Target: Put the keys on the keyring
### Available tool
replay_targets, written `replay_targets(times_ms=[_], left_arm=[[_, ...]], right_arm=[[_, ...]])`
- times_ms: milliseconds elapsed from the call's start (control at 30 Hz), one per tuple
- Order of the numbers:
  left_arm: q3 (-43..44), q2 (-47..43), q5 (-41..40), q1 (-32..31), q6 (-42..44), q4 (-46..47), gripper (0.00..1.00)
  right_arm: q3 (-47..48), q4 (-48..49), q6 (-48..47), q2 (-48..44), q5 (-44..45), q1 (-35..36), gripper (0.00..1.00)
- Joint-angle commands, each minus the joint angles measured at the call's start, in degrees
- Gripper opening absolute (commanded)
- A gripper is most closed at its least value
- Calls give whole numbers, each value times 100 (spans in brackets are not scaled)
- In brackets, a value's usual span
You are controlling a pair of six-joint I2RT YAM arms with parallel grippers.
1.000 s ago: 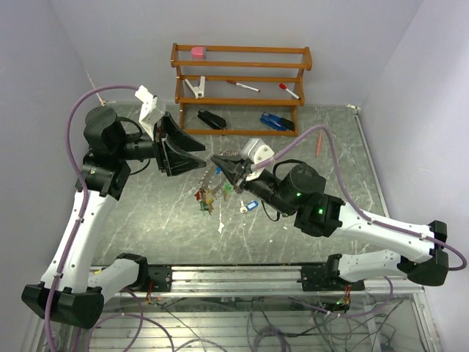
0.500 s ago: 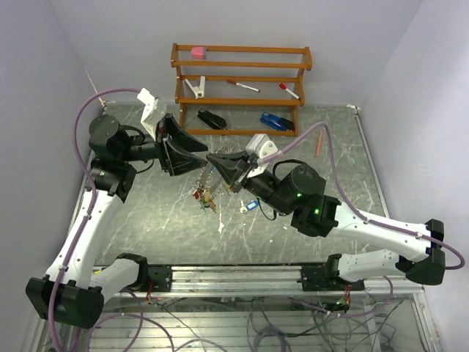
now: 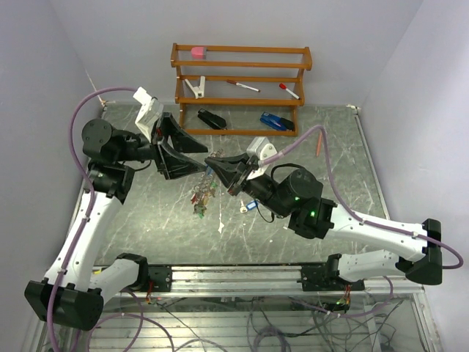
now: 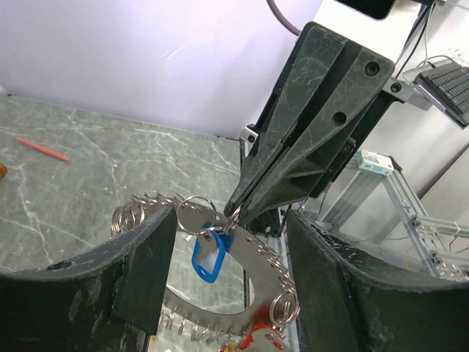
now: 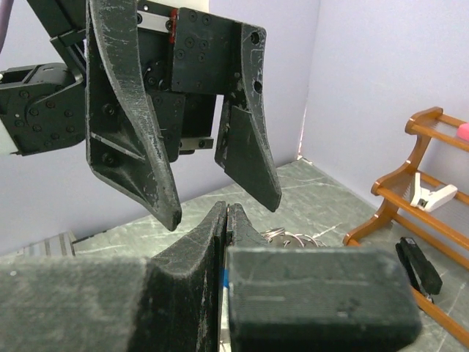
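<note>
The large silvery-grey metal keyring with a ridged rim (image 4: 249, 253) is seen tilted near the middle of the grey marbled desk (image 3: 146, 220), between the two hands. From it a bunch of small keys with coloured oblong plastic tags (image 3: 200, 199) hangs toward 6 o'clock in the overhead view.

The left hand (image 3: 204, 158) is brought in from 9 o'clock. Its fingers are spread wide, and nothing is gripped between them. In the left wrist view the keyring is seen just beyond the fingertips, its arc passing behind both of them. Whether it is touched by them cannot be told.

The right hand (image 3: 211, 160) is brought in from 4 o'clock. Its jaws are closed tight, and a small silvery wire loop (image 4: 232, 218) at the keyring's rim is pinched at the tips. A blue oblong tag (image 4: 207, 257) hangs from that loop, and a red tag (image 4: 253, 339) is seen lower on the rim.

One loose blue-tagged key (image 3: 250, 206) is left flat on the desk at 5 o'clock of the keyring, beside the right arm.

A brown wooden rack (image 3: 242, 50) stands at 12 o'clock, against the back wall.
</note>
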Motion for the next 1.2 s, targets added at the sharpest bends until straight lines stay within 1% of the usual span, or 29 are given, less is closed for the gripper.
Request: replay_targets(times_ms=[0, 33, 133, 233, 333, 467, 600, 667, 767, 800, 867, 933, 967, 1000, 1033, 1067, 1100, 1167], left_arm=[[361, -55, 205, -64, 1039, -1297, 73], [404, -36, 216, -75, 1240, -1680, 73], [493, 19, 232, -83, 1753, -2284, 74], [541, 59, 163, -77, 2132, -2661, 75], [554, 84, 115, -85, 2301, -2843, 77], [540, 83, 43, -87, 2154, -2675, 79], [437, 78, -113, -87, 1820, -2282, 75], [375, 57, -197, -87, 1718, -2139, 69], [254, 22, -275, -87, 1381, -1712, 54], [238, 21, -263, -87, 1384, -1652, 50], [261, 27, -273, -87, 1612, -1845, 42], [328, 46, -280, -87, 1962, -2306, 33], [363, 52, -271, -87, 2124, -2475, 28], [399, 64, -269, -87, 2244, -2618, 20], [413, 65, -280, -87, 2326, -2708, 16], [422, 65, -282, -87, 2401, -2765, 9], [419, 63, -294, -87, 2435, -2801, 7], [410, 64, -320, -87, 2434, -2789, 7]], right_arm=[[115, 528, 72, -48, -5, -1, 0], [129, 545, 72, -43, 7, 3, 0], [165, 596, 106, -12, -2, -3, 0], [204, 637, 145, 32, -22, 3, 0], [199, 637, 163, 49, 15, -3, 0], [221, 619, 193, 41, -6, 5, 0], [195, 685, 233, 69, -17, 11, 0], [171, 703, 262, 65, -9, 10, 0], [81, 711, 316, 50, 33, 1, 0], [58, 701, 332, 37, 50, 5, 0], [23, 685, 359, -4, 92, 5, 0], [8, 643, 362, -61, 128, 0, 0], [4, 624, 362, -84, 147, 9, 0], [3, 591, 362, -98, 172, 11, 0], [-6, 573, 370, -112, 180, 5, 0], [-14, 583, 371, -125, 184, 10, 0], [-26, 582, 379, -139, 193, 4, 0], [-26, 560, 386, -133, 207, 5, 0]])
